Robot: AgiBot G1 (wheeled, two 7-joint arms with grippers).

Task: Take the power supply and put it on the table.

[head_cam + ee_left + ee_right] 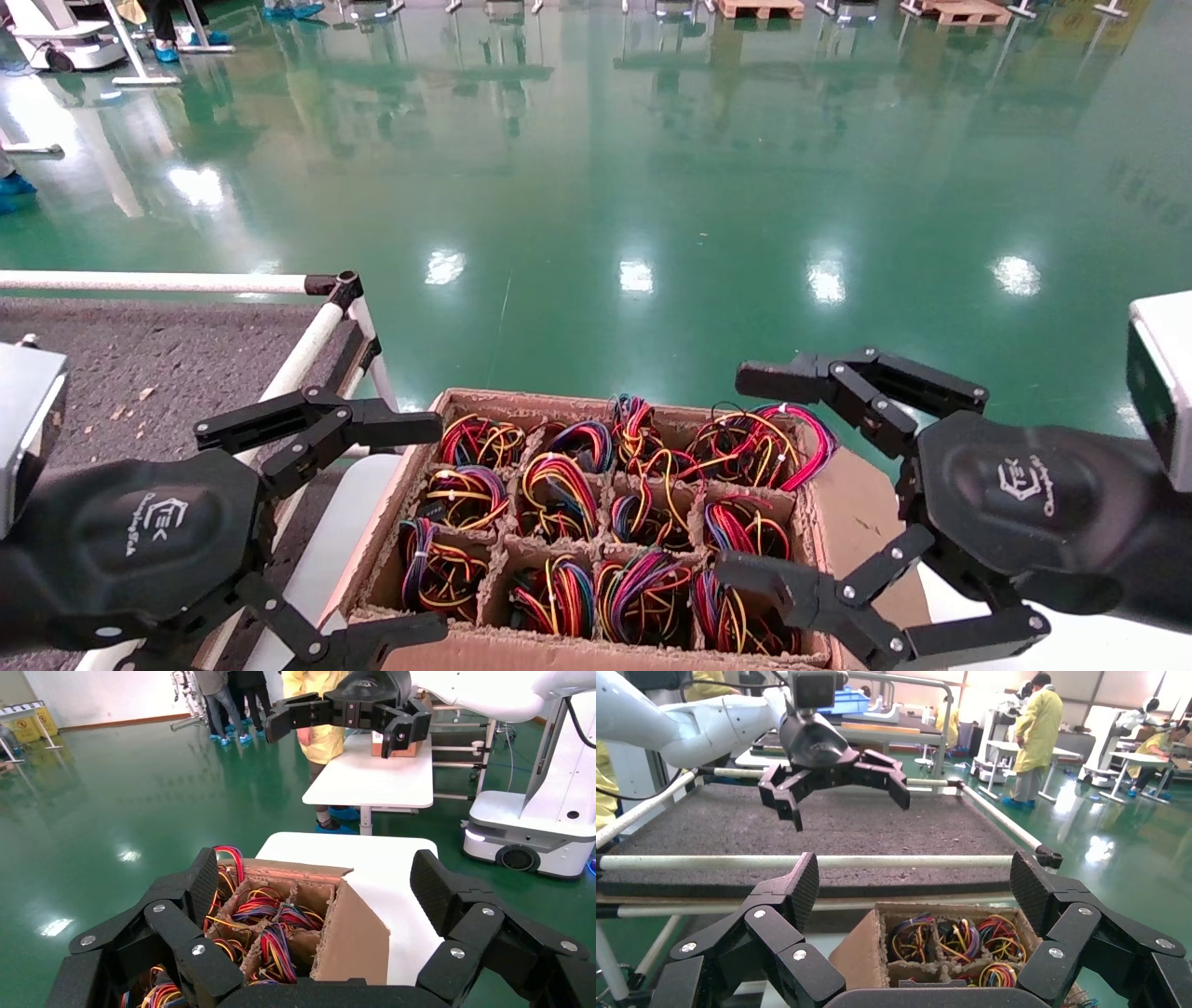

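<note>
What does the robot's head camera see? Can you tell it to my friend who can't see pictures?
A cardboard box of colourful wire bundles sits between two open black end effectors, left end effector and right end effector. A dark grey table lies left, green floor beyond.

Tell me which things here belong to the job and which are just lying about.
For the job:
- cardboard box with divided cells of multicoloured wire coils
- rough dark grey speckled table with white tube rails
- left gripper, jaws open
- right gripper, jaws open

Lying about:
- smooth white surface under the box
- glossy green floor
- wooden pallets far off
</note>
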